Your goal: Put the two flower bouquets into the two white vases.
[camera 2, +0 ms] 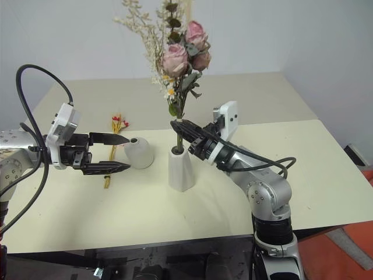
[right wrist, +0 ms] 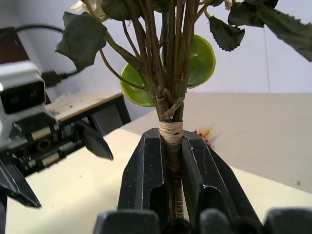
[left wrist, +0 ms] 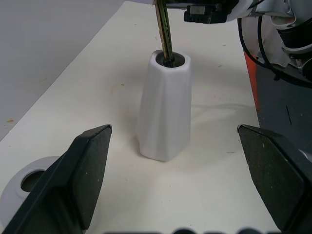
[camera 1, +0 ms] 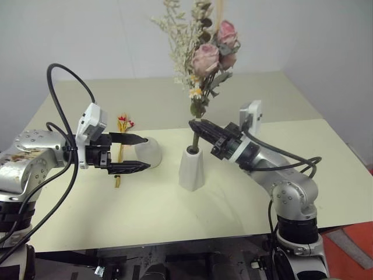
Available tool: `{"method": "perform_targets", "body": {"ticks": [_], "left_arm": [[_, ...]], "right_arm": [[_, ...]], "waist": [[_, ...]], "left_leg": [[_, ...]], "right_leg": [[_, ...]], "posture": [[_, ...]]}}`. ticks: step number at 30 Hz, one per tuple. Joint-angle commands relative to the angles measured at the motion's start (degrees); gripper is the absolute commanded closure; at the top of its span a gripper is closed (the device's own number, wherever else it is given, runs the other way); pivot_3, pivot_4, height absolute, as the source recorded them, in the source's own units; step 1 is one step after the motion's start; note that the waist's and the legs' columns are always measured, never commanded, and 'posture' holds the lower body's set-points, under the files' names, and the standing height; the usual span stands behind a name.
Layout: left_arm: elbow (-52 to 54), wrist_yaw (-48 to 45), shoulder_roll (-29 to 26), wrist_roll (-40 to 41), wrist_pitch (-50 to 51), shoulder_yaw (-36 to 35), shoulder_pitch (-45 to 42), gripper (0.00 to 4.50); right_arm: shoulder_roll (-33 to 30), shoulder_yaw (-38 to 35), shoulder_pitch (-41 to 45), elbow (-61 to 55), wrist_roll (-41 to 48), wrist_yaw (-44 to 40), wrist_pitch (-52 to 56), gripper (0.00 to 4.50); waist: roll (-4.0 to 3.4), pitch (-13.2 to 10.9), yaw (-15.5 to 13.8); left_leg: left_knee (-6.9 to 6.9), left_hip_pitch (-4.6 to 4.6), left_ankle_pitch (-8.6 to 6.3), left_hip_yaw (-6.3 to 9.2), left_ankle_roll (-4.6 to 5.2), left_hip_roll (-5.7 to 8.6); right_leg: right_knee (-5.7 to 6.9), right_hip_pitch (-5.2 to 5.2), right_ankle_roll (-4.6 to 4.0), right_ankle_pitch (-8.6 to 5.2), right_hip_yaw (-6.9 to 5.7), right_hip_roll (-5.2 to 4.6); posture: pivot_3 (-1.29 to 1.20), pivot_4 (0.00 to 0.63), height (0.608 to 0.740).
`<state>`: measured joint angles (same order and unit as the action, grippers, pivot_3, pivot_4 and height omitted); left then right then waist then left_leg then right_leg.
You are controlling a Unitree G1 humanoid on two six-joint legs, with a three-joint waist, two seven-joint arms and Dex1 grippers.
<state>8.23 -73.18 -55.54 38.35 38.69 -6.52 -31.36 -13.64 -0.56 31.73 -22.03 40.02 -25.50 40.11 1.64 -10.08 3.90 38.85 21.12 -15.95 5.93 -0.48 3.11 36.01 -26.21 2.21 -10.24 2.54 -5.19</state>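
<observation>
Landmark: tall tapered matte white ceramic vase (camera 1: 192,170), standing upright near the middle of the pale cream tabletop (camera 1: 291,169).

Item 1. Bushy bouquet of pink roses, green leafy sprigs and white filler (camera 1: 204,52). Stands upright directly above the tall vase, its bound stems running down into the vase mouth; the left wrist view shows the stem ends already inside the opening. How deep they sit cannot be told. Status: entered, not yet released.

Item 2. Right gripper (camera 1: 198,126). Just above the tall vase's mouth, black fingers clamped tight on the bouquet's taped stem bundle, as the right wrist view shows plainly.

Item 3. Short, round, squat matte white vase with a small neck (camera 2: 140,153). On the table to the robot's left of the tall vase, near it but apart. Its mouth appears empty. Status: unfilled.

Item 4. Slim bunch of yellow-orange stalks with red buds (camera 1: 121,137). Lying flat on the table, beyond the squat vase on the side away from the tall vase. Status: untouched, not yet picked up.

Item 5. Left gripper (camera 1: 135,153). Hovers by the squat vase, pointing toward the tall vase, fingers spread wide and holding nothing.

Progress, as judged: the first bouquet's placement is nearly finished, wanting only release; the second bouquet's pickup and insertion into the squat vase remain entirely.
</observation>
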Motion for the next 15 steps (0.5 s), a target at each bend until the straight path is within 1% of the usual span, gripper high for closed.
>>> {"method": "perform_targets", "body": {"ticks": [1, 2, 4, 6, 8, 13, 14, 15], "left_arm": [[1.78, 0.14, -0.65, 0.41, -0.87, -1.96, 0.22, 0.00], [1.89, 0.17, -0.68, 0.44, -0.85, -2.06, 0.41, 0.00], [1.99, 0.23, -0.67, 0.40, -0.95, -2.16, 0.73, 0.00], [2.47, 0.73, -0.63, 0.63, -0.78, -2.70, 1.27, 0.00], [3.09, 1.36, -0.60, 0.91, -0.48, -3.43, 1.98, 0.00], [4.03, 3.44, -0.88, 1.11, 0.19, -6.00, 4.29, 0.00], [4.06, 4.04, -0.80, 1.16, 0.38, -6.47, 4.42, 0.00], [3.87, 5.10, -0.63, 1.13, 0.64, -7.07, 4.42, 0.00]], "right_arm": [[-0.32, 1.56, -0.75, -2.47, -1.74, -1.28, -2.86, 4.27], [-0.28, 2.00, -0.99, -2.48, -2.19, -1.50, -3.23, 4.27], [-0.20, 2.54, -1.32, -2.41, -2.60, -1.92, -3.66, 3.55], [-0.43, 3.22, -2.77, -2.51, -3.50, -2.79, -4.60, 3.03], [-0.98, 3.39, -4.68, -2.97, -4.06, -3.69, -5.52, 2.35], [-5.21, 1.20, -8.19, -5.35, -2.48, -6.40, -4.56, 0.53], [-6.09, 0.56, -8.45, -5.54, -1.90, -6.93, -4.38, 0.20], [-7.17, -0.41, -8.45, -5.38, -1.44, -7.40, -4.21, 0.01]], "waist": [[0.00, 0.00, -0.02], [0.00, 0.00, 0.01], [0.00, 0.00, 0.01], [0.00, 0.00, -0.05], [0.00, 0.00, -0.09], [0.00, 0.00, -0.09], [0.00, 0.00, -0.13], [0.00, 0.00, -0.19]], "left_leg": [[0.00, 0.00, 0.00, 0.00, 0.00, 0.00], [0.00, 0.01, 0.00, 0.00, 0.00, 0.01], [0.01, 0.00, 0.00, 0.00, 0.00, 0.01], [0.00, 0.00, 0.00, 0.00, 0.00, 0.00], [0.00, 0.00, 0.00, 0.00, 0.00, -0.01], [0.01, 0.00, 0.00, 0.00, 0.00, 0.02], [0.01, 0.00, 0.00, 0.00, 0.00, 0.01], [0.01, -0.01, 0.00, 0.00, 0.00, 0.00]], "right_leg": [[0.00, 0.00, 0.00, 0.00, 0.00, 0.00], [0.00, 0.00, 0.00, 0.00, 0.00, -0.01], [0.00, 0.00, 0.00, 0.00, 0.00, 0.00], [-0.03, 0.00, 0.00, 0.00, 0.00, 0.00], [-0.03, 0.00, 0.00, 0.00, 0.00, 0.00], [-0.06, 0.01, 0.00, 0.00, 0.00, -0.02], [-0.13, 0.01, 0.01, 0.00, 0.00, -0.01], [-0.15, 0.00, 0.01, 0.00, 0.00, 0.00]], "posture": [[0.00, 0.150, 0.740], [0.00, 0.150, 0.740], [0.00, 0.150, 0.740], [0.00, 0.150, 0.740], [0.00, 0.150, 0.740], [0.00, 0.150, 0.740], [0.00, 0.150, 0.740], [0.00, 0.150, 0.740]]}}
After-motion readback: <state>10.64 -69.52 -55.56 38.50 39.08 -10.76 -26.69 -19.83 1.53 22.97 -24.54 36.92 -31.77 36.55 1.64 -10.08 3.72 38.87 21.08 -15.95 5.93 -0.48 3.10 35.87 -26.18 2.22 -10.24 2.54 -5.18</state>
